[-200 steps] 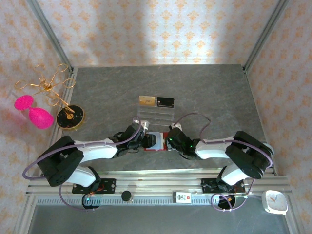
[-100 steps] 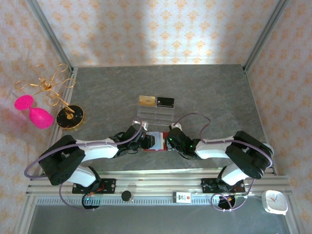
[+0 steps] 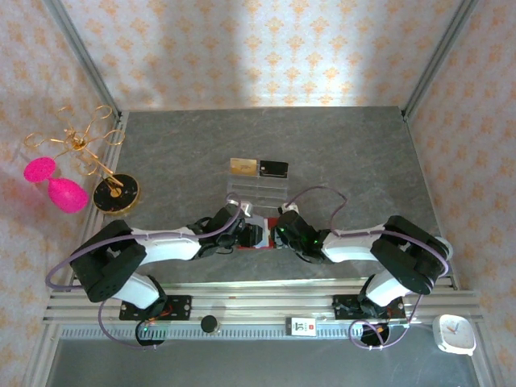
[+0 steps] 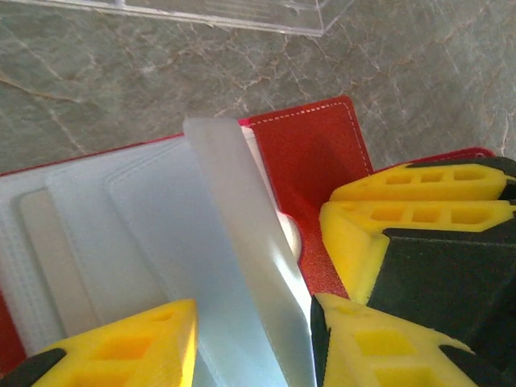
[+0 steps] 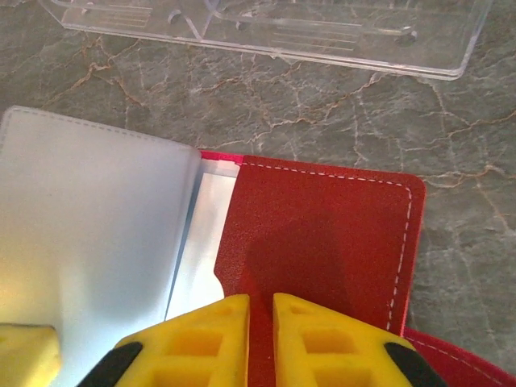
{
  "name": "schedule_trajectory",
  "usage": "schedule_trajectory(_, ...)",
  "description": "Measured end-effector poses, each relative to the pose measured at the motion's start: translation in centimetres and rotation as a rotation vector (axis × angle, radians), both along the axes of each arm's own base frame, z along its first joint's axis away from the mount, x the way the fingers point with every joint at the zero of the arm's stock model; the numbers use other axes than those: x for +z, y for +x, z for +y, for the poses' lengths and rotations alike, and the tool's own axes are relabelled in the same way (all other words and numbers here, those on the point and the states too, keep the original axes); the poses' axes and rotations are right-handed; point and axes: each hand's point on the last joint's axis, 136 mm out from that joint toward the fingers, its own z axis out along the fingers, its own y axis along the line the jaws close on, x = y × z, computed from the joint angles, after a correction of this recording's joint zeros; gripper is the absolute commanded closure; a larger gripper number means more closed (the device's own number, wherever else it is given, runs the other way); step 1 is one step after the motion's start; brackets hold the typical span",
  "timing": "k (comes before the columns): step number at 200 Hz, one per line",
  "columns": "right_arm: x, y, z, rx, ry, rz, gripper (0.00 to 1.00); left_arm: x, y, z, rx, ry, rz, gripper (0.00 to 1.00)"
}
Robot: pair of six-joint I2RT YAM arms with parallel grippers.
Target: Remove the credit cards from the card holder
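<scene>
The red card holder (image 3: 260, 246) lies open on the table between both arms. Its grey-blue clear sleeves (image 4: 161, 234) fan out to the left of its red flap (image 5: 322, 234). My left gripper (image 4: 251, 322) stands open astride the sleeves, with one raised sleeve leaf (image 4: 234, 201) between its yellow fingers. My right gripper (image 5: 260, 310) is slightly open over the red flap, which shows through the thin gap between its jaws. A whitish credit card (image 5: 201, 242) peeks from the red pocket beside a sleeve (image 5: 89, 218). The darker card is hidden.
A clear acrylic tiered stand (image 3: 256, 192) sits just behind the wallet, carrying a gold card (image 3: 243, 167) and a glossy black card (image 3: 273, 168). At far left are a gold wire rack (image 3: 76, 141), a black-and-gold disc (image 3: 115, 193) and pink glasses (image 3: 64, 193).
My left gripper has edged a little right, further over the sleeves. The right gripper stays over the red flap, its jaws barely looser.
</scene>
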Motion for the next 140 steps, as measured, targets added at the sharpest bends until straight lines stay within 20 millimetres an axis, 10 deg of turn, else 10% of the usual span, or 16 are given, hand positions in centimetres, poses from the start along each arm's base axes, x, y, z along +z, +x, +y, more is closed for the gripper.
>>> schedule_trajectory(84,3.9,-0.7,-2.7,-0.07,0.082,-0.086,0.46,2.0,0.7,-2.8,-0.045,-0.11,0.006,0.6)
schedule_trajectory(140,4.7,-1.3,-4.1,-0.106,0.11,-0.103,0.41,1.6,1.2,-3.9,-0.038,-0.145,0.029,0.56)
